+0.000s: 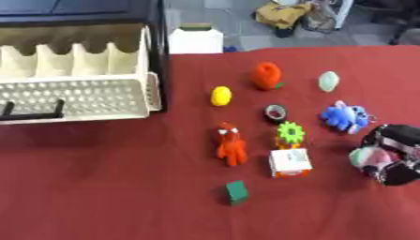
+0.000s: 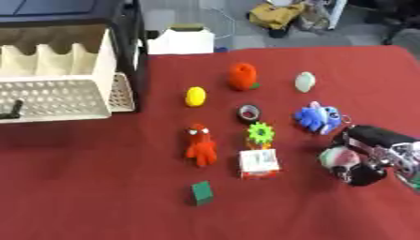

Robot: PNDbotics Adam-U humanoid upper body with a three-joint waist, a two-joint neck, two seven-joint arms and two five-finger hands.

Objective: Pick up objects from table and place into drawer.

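Note:
My right hand [image 1: 395, 152] is low over the table's right side, fingers curled round a small round pink, white and green thing [image 1: 369, 157]. The white drawer [image 1: 82, 96] stands pulled open at the far left, with a perforated front and a black handle [image 1: 33, 112]; its compartments look bare. On the red cloth between them lie a yellow lemon-like thing [image 1: 221, 95], an orange toy [image 1: 266, 75], a pale green egg shape [image 1: 328, 81], a black tape roll [image 1: 275, 112], a green gear [image 1: 289, 132], a blue plush [image 1: 344, 116], a red plush figure [image 1: 231, 144], a white and orange box [image 1: 289, 162] and a green cube [image 1: 237, 192].
The dark cabinet [image 1: 82, 11] that houses the drawer stands at the back left. A white box [image 1: 195, 40] sits on the floor past the table's far edge. Red cloth [image 1: 98, 187] stretches bare across the front left.

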